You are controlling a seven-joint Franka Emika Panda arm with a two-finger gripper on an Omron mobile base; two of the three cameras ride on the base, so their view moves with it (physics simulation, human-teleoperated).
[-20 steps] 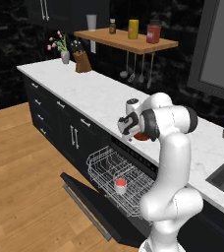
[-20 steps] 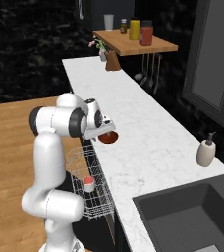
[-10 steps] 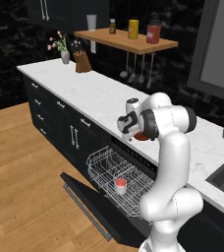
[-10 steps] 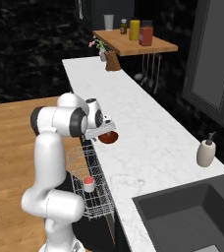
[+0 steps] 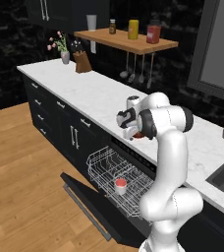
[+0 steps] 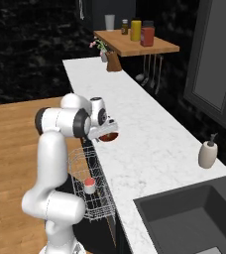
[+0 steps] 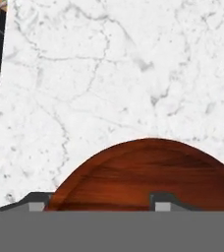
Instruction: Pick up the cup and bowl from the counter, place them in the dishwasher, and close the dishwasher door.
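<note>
White marble-patterned counter ran over black cabinets, with the black dishwasher's flat drop-down door lying open below. Its white wire rack was pulled out and the small grey-white, red-lined cup already stood in it. The white arm's two-finger gripper was down at the glossy reddish-brown bowl near the counter's front edge, its fingertips straddling the bowl's rim. Whether they had clamped could not be told. Judged step: grasping the bowl. The next move called for a firm grip, then a level lift toward the rack.
</note>
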